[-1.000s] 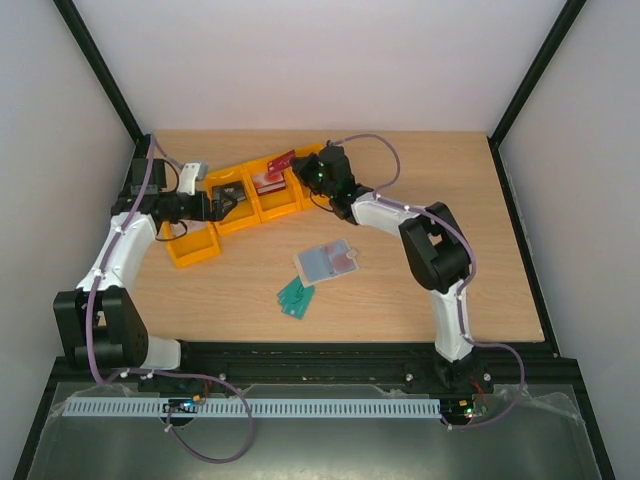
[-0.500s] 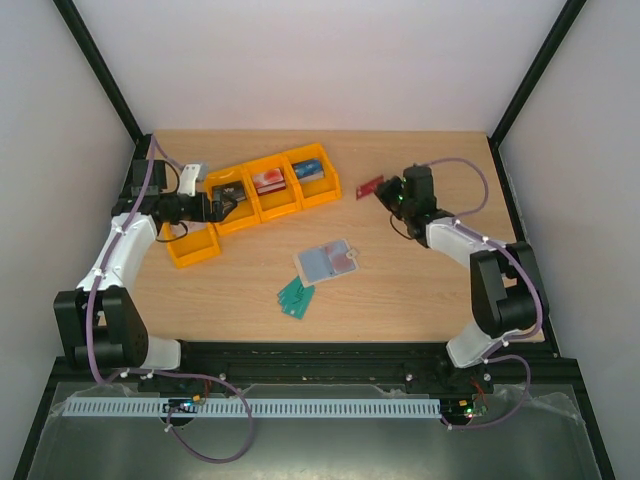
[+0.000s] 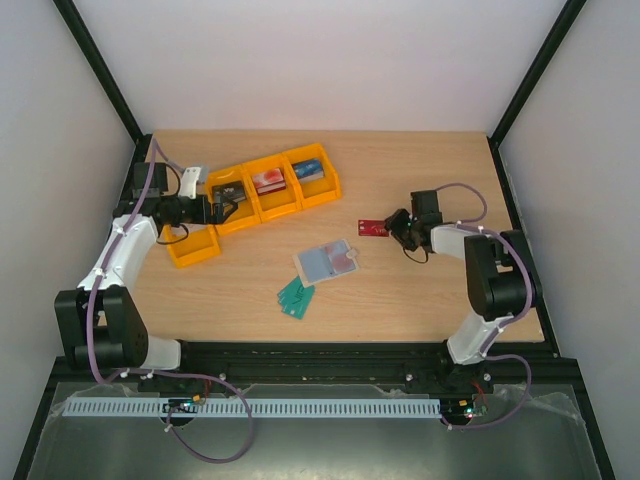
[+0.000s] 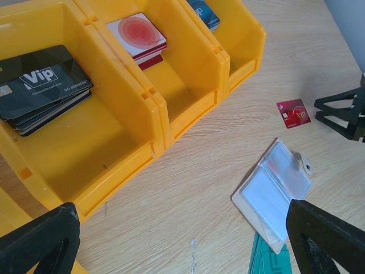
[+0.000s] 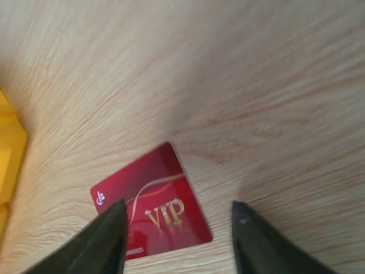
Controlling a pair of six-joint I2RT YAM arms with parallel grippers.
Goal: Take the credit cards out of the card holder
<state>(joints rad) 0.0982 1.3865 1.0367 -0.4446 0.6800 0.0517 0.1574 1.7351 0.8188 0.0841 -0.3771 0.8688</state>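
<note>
The card holder (image 3: 328, 262) lies open on the table's middle, its pale blue-grey inner face (image 4: 274, 194) up, with a pinkish tint in one clear pocket. A dark red credit card (image 3: 372, 228) marked VIP lies flat on the wood to its right (image 5: 151, 200) (image 4: 293, 112). My right gripper (image 3: 395, 228) hovers low over that card's right end, open, its fingertips (image 5: 111, 228) apart and gripping nothing (image 5: 177, 211). My left gripper (image 3: 225, 205) stands open over the yellow bins, empty (image 4: 182, 251).
A row of yellow bins (image 3: 270, 190) runs along the back left, holding black VIP cards (image 4: 43, 85), a red-circle card stack (image 4: 137, 34) and blue cards (image 4: 205, 11). Green cards (image 3: 296, 295) lie just in front of the card holder.
My right arm swung from above the bins to the right and down with the red card, laid it on the table and opened its jaws. The left arm has not moved.
</note>
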